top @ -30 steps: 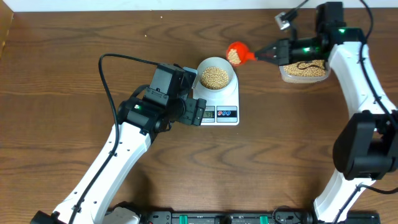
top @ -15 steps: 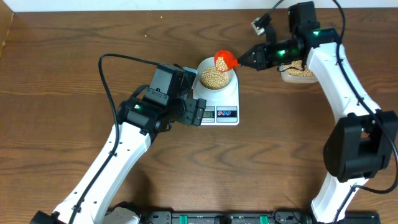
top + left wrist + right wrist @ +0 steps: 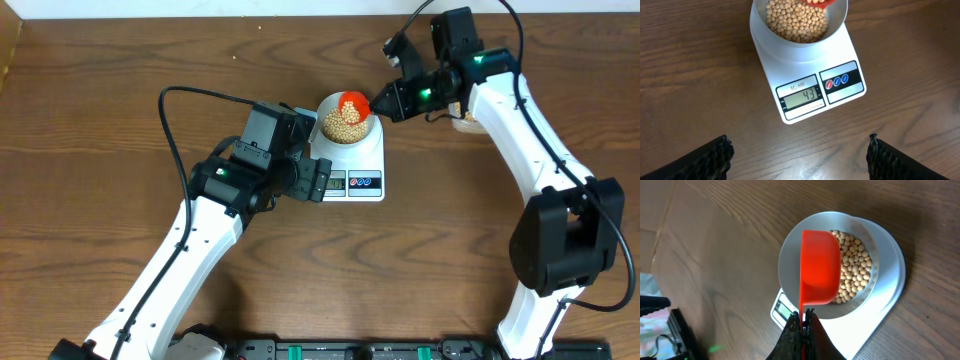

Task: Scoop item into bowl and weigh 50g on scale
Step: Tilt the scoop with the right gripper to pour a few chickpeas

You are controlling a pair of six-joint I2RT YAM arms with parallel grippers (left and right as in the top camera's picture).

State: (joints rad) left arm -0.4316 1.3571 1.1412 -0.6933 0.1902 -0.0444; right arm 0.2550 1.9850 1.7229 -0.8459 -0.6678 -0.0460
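1. Left arm (image 3: 190, 250): white tubular links with black joint housings. One green status LED (image 3: 222, 172) on the upper joint.
2. A black cable (image 3: 163, 110) runs in a loop off that arm. The wrist block (image 3: 272, 130) is boxy and black.
3. Left end effector (image 3: 800, 160): two black fingers (image 3: 710, 157) with a rough knurled texture, seen in the wrist view.
4. Right arm (image 3: 525, 115): same white links. It has a large rounded black joint (image 3: 560, 245) lower down.
5. Green lights (image 3: 478, 62) glow on its black wrist section.
6. Right end effector (image 3: 386, 102): black, with slim tapering fingers.
7. A thin black lead (image 3: 409, 24) runs to a small grey-white plug (image 3: 393, 46) at the right wrist.
8. Base strip (image 3: 300, 351): black with green connectors.
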